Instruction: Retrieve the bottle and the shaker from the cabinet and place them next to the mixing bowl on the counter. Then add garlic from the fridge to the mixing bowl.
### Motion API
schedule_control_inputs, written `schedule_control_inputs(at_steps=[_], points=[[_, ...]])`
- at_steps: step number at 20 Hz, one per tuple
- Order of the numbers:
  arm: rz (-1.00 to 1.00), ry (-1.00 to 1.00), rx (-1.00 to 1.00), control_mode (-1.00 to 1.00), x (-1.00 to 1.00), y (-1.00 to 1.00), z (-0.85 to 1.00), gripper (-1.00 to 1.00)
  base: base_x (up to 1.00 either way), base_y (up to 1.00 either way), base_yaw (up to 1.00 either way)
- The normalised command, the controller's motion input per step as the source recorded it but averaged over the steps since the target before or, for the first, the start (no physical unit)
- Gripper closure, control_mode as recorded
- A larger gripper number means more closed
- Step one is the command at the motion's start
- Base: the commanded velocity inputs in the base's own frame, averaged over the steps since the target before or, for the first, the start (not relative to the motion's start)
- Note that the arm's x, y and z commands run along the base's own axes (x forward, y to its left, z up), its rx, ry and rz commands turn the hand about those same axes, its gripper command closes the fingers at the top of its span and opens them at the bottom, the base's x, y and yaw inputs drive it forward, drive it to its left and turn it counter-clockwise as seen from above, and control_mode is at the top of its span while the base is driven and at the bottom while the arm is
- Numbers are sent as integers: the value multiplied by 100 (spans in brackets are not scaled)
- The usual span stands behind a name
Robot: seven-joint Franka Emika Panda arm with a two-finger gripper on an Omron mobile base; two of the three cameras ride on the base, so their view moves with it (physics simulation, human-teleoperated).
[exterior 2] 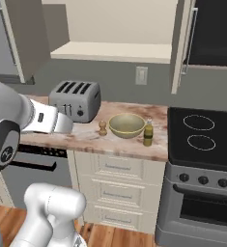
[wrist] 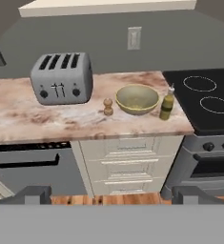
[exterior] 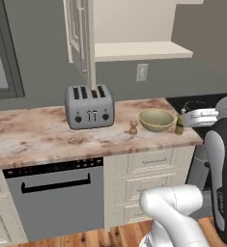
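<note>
Standing on counter: wide shallow pale olive-yellow mixing bowl (wrist: 137, 98) on the marbled brown-and-beige stone counter (wrist: 46, 119)
Bottle: slim olive-yellow glass bottle (wrist: 167, 104) upright, just beside the bowl, on its stove side
Shaker: small brown wooden shaker (wrist: 108, 106) upright, just beside the bowl, on its toaster side
Toaster: grey four-slot toaster (wrist: 62, 77) further along
Cabinet: cream wall cabinet (exterior 2: 116, 51), doors open
Gripper: two-finger gripper (wrist: 112, 194) spread wide, holding nothing, well back from the counter

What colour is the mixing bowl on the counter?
Pale olive-yellow; the mixing bowl shows best in the hand view.
</note>
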Motion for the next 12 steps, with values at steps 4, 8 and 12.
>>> schedule_control_inputs(at_steps=[4,8,12], points=[[0,0,0,100,0,0,0,-100,-75,10,-3],[0,0,0,100,0,0,0,-100,-48,3,-14],[0,0,0,100,0,0,0,-100,-11,-4,-34]])
